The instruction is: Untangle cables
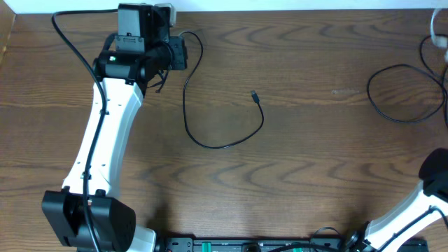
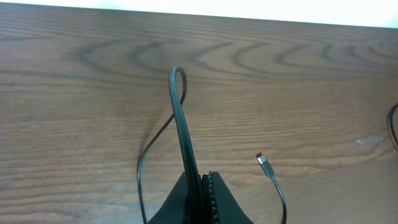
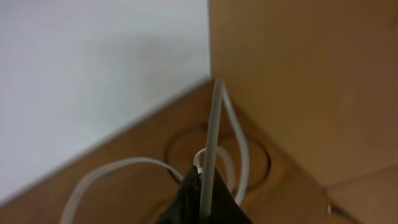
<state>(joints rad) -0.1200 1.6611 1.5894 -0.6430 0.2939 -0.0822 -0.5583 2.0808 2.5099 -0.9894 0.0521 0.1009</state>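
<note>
A thin black cable (image 2: 180, 118) rises stiffly out of the left fingers (image 2: 202, 186), bends over in a tight hairpin ahead of them, and drops back to the wooden counter (image 1: 308, 175). From above, it (image 1: 185, 105) leaves the fingers, sweeps away in one wide open curve, and ends in a small plug (image 1: 253, 93) lying flat. In the left wrist view that plug (image 2: 263, 162) sits just off to the right side of the fingertips, apart from them. The left fingers are pressed together, pinching the cable with no gap showing.

A white cable (image 3: 214, 124) stands straight up from between the right fingers (image 3: 194, 186), which are clamped closed on it. More of its white loops hang in the air just ahead of those fingers.

A second black cable (image 1: 369, 94) lies in a loose oval loop on the counter, well apart from the left fingers, touched by neither pair of fingers.
</note>
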